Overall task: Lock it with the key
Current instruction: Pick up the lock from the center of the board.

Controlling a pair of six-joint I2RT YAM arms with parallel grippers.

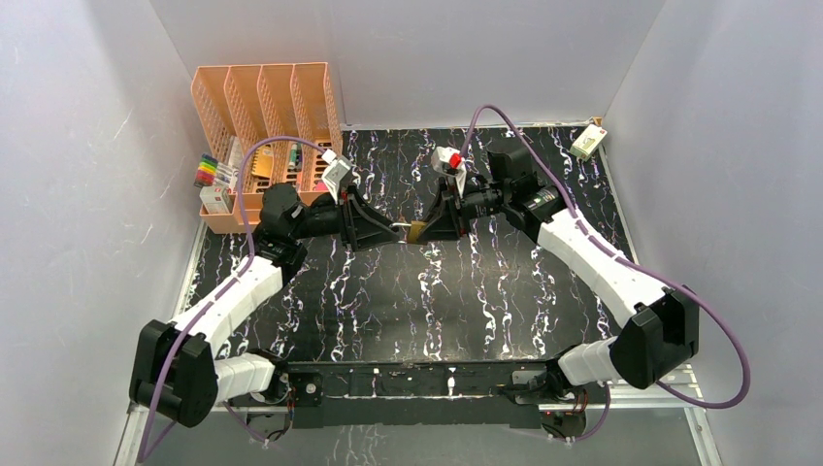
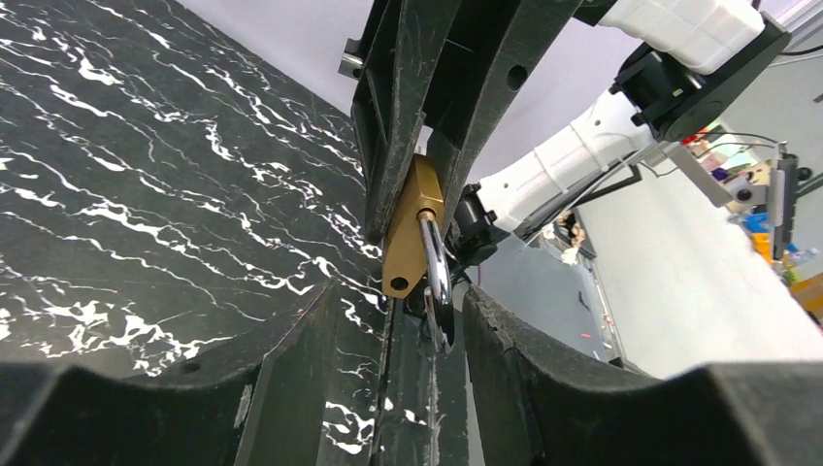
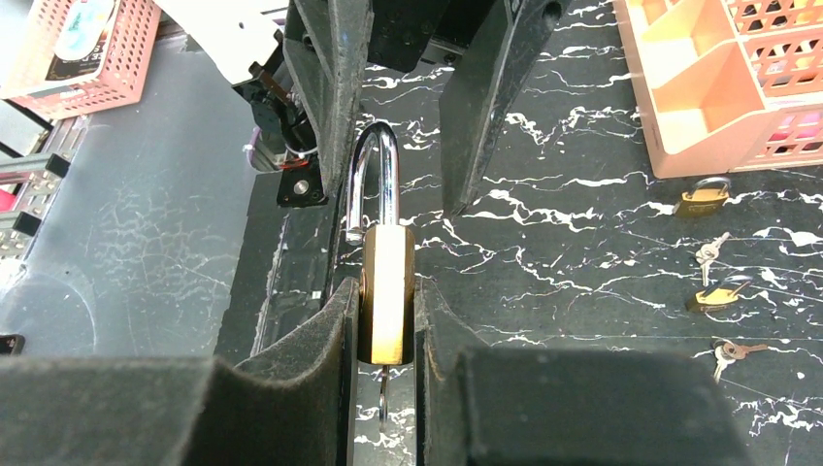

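Note:
My right gripper (image 3: 386, 296) is shut on the body of a brass padlock (image 3: 386, 301) and holds it above the table. The steel shackle (image 3: 375, 180) is sprung open, one leg out of the body. A thin key (image 3: 381, 400) sticks out of the padlock's underside, between my right fingers. My left gripper (image 2: 400, 309) is open, with its fingers on either side of the shackle (image 2: 438, 282). In the top view the two grippers meet at the padlock (image 1: 415, 231) over the middle of the table, the left gripper (image 1: 391, 233) facing the right gripper (image 1: 428, 229).
An orange slotted basket (image 1: 262, 97) stands at the back left, with a marker pack (image 1: 215, 177) in its left compartment. Two more small padlocks (image 3: 701, 197) (image 3: 718, 294) and loose keys (image 3: 730, 351) lie near the basket. A small white box (image 1: 588, 142) sits at the back right.

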